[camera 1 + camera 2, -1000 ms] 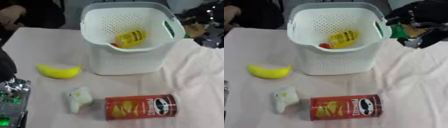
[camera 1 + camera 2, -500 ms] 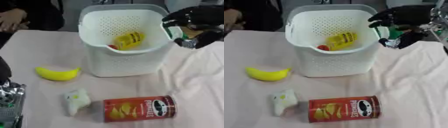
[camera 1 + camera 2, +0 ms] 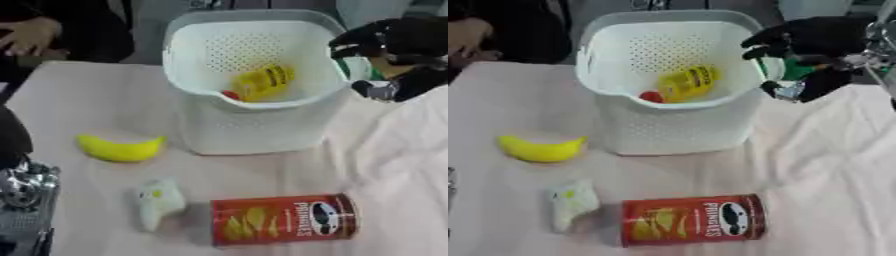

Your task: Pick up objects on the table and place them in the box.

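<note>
Right eye view is showing the right hand [image 3: 811, 47] hanging beside the white perforated basket [image 3: 614, 127] rim, fingers open and empty. A yellow bottle [image 3: 686, 82] and something red [image 3: 651, 96] are lying inside the basket. Near the table's front edge, the Pringles can [image 3: 693, 220] is lying on its side: stiff, smooth, likely to roll, best gripped across its middle. The banana [image 3: 540, 149] and a soft-looking white packet [image 3: 572, 203] are waiting toward the left edge. The left hand is only partly showing.
</note>
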Action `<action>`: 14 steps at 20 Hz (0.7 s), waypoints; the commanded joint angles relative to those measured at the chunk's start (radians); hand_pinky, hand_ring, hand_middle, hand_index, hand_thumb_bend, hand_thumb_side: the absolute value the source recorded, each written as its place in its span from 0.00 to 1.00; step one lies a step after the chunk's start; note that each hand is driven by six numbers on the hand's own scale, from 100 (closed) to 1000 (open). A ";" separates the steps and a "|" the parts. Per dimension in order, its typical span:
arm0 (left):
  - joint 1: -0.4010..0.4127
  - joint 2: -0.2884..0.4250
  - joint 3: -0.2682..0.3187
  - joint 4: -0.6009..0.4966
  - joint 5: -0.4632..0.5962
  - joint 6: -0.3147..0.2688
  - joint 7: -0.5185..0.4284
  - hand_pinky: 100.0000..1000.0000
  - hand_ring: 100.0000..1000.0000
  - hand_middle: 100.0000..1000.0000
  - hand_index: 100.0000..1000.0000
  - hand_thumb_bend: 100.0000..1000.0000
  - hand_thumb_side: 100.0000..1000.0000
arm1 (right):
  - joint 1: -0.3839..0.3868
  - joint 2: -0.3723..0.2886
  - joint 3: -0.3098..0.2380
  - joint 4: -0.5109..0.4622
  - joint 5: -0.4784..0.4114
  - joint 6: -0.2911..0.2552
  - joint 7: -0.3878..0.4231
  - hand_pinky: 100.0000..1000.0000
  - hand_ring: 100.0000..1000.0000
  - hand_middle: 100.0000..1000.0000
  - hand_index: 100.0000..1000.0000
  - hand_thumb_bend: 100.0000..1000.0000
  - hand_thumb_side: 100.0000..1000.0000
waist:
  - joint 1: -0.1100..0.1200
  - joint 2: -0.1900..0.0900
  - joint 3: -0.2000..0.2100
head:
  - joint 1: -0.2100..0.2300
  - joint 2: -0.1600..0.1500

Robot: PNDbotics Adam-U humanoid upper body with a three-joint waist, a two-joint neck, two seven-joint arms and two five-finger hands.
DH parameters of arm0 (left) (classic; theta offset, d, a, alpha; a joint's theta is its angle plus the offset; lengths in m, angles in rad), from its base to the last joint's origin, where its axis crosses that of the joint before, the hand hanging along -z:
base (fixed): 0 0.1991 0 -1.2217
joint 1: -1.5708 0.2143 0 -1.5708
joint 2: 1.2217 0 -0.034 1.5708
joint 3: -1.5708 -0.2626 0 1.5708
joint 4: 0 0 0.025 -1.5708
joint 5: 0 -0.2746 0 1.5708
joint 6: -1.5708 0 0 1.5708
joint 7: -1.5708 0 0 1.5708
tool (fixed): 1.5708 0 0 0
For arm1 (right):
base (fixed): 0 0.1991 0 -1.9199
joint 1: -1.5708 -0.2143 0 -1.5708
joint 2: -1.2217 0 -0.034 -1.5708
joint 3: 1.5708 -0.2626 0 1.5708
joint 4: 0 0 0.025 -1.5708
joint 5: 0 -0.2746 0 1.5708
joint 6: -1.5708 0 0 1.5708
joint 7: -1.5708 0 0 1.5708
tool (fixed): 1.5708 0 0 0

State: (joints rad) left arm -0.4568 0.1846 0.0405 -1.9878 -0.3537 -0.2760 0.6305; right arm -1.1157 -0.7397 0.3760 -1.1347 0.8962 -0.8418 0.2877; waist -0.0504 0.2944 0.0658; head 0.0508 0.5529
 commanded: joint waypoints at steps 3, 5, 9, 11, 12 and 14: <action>-0.010 0.004 0.001 -0.012 -0.001 0.001 0.002 0.75 0.82 0.88 0.94 0.00 1.00 | 0.057 -0.111 0.019 -0.205 -0.042 -0.004 0.035 0.90 1.00 1.00 1.00 0.04 0.98 | 0.005 -0.021 -0.008 | 0.012 -0.019; -0.010 0.004 0.002 -0.012 -0.001 0.002 0.004 0.75 0.82 0.88 0.94 0.00 1.00 | 0.090 -0.138 0.030 -0.290 -0.051 0.062 0.009 0.89 1.00 1.00 1.00 0.03 1.00 | 0.005 -0.020 -0.009 | 0.022 -0.032; -0.011 0.003 0.000 -0.012 0.001 0.002 0.005 0.75 0.82 0.89 0.94 0.00 1.00 | 0.143 -0.176 0.049 -0.471 -0.035 0.220 -0.057 0.87 0.99 0.98 1.00 0.01 1.00 | 0.006 -0.017 -0.007 | 0.029 -0.054; -0.011 0.003 0.000 -0.012 0.001 0.003 0.005 0.75 0.82 0.88 0.94 0.00 1.00 | 0.163 -0.186 0.062 -0.527 -0.026 0.268 -0.071 0.85 0.97 0.97 1.00 0.00 1.00 | 0.007 -0.016 -0.006 | 0.030 -0.060; -0.012 0.003 0.000 -0.012 0.001 0.004 0.005 0.75 0.82 0.89 0.94 0.00 1.00 | 0.171 -0.189 0.067 -0.547 -0.026 0.283 -0.072 0.85 0.97 0.96 1.00 0.00 1.00 | 0.007 -0.015 -0.006 | 0.032 -0.062; -0.011 0.002 0.000 -0.012 0.002 0.004 0.006 0.75 0.82 0.89 0.94 0.00 1.00 | 0.184 -0.187 0.074 -0.577 -0.036 0.304 -0.066 0.84 0.95 0.95 1.00 0.00 1.00 | 0.008 -0.014 -0.007 | 0.036 -0.065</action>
State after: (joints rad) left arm -0.4567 0.1840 0.0406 -1.9878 -0.3536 -0.2723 0.6343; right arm -0.9208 -0.8870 0.4562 -1.6744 0.8632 -0.5581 0.2248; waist -0.0450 0.2969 0.0604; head 0.0823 0.4996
